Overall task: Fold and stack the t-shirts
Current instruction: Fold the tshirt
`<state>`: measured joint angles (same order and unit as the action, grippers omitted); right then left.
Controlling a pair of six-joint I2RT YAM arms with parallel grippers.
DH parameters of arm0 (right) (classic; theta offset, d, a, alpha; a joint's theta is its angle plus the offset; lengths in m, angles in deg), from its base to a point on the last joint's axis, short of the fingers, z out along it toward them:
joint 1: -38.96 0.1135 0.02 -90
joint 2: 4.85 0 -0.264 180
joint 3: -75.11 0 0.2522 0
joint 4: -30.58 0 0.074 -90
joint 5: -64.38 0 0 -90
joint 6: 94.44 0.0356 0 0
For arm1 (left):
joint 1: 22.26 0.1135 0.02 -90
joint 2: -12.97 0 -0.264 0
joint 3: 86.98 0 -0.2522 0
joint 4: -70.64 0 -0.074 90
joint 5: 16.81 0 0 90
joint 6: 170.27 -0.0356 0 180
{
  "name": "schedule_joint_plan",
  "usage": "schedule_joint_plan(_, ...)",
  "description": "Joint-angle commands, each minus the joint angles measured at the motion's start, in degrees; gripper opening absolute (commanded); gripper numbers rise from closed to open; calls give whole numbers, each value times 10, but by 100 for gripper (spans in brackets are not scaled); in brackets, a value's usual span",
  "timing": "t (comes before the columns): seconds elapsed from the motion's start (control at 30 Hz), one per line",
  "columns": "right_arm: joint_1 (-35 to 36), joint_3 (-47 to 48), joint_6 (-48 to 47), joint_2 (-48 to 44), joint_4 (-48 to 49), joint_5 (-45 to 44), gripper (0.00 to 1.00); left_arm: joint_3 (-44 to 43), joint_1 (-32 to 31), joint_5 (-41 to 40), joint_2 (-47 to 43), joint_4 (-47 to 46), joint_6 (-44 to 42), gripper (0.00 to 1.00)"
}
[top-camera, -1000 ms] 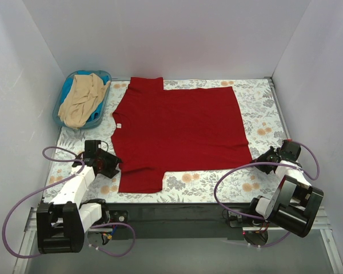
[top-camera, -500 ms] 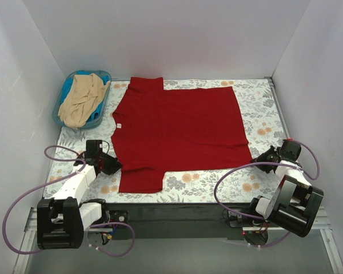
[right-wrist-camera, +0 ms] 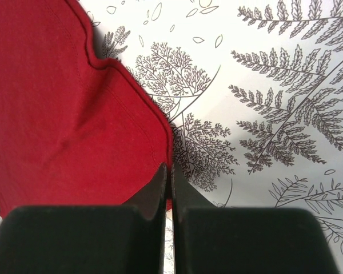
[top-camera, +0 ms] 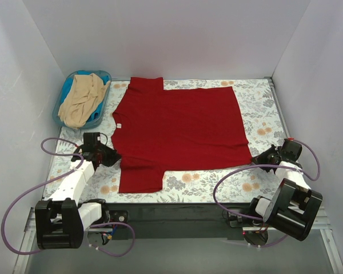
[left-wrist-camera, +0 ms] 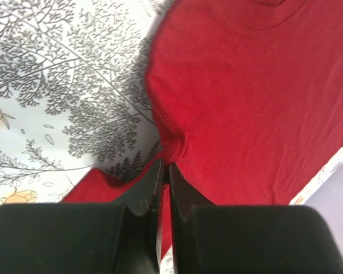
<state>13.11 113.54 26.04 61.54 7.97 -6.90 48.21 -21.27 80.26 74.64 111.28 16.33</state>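
Observation:
The dark red t-shirt point(top-camera: 177, 131) lies spread flat on the flowered table cover, neck to the left and hem to the right. My left gripper point(top-camera: 114, 158) is at its near left side, where the near sleeve meets the body. In the left wrist view that gripper point(left-wrist-camera: 166, 169) is shut, with a puckered fold of the red cloth point(left-wrist-camera: 257, 103) pinched at its tips. My right gripper point(top-camera: 256, 159) sits at the near hem corner. The right wrist view shows this gripper point(right-wrist-camera: 170, 169) shut on the hem edge of the red shirt point(right-wrist-camera: 51, 114). The beige t-shirt point(top-camera: 82, 100) lies crumpled in the basket.
A blue plastic basket point(top-camera: 98, 117) stands at the far left corner against the wall. The flowered table cover point(top-camera: 260, 108) shows bare strips around the shirt. White walls close in the left, back and right sides. The table's front edge runs just past the arm bases.
The left gripper has closed on the red shirt's edge and shifted slightly away from its base toward the shirt. The right gripper has stayed shut at the hem corner.

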Motion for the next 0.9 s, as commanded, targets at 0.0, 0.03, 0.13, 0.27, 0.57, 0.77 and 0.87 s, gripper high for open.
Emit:
schedule_joint_plan(0.0, 1, 28, 11, -10, 19, 12, 1, -27, -2, 4, 3, 7, -5, 0)
schedule_joint_plan(0.03, 2, 31, 15, -11, 19, 15, 1, -32, -1, 5, 4, 7, -4, 0)
schedule_joint_plan(0.13, 4, 50, 19, -5, 19, 15, 1, -45, -2, 6, 17, 8, -4, 0)
schedule_joint_plan(0.27, 5, 82, 25, 14, 20, 11, 1, -57, 2, 13, 40, 0, -5, 0)
schedule_joint_plan(0.57, 12, 158, 45, 75, 28, 20, 1, -106, 26, 34, 100, -16, -10, 0)
schedule_joint_plan(0.77, 47, 207, 53, 123, 32, 8, 1, -156, 38, 44, 149, -23, -9, 0)
schedule_joint_plan(0.87, 69, 237, 56, 154, 32, -4, 1, -180, 41, 51, 179, -29, -4, 0)
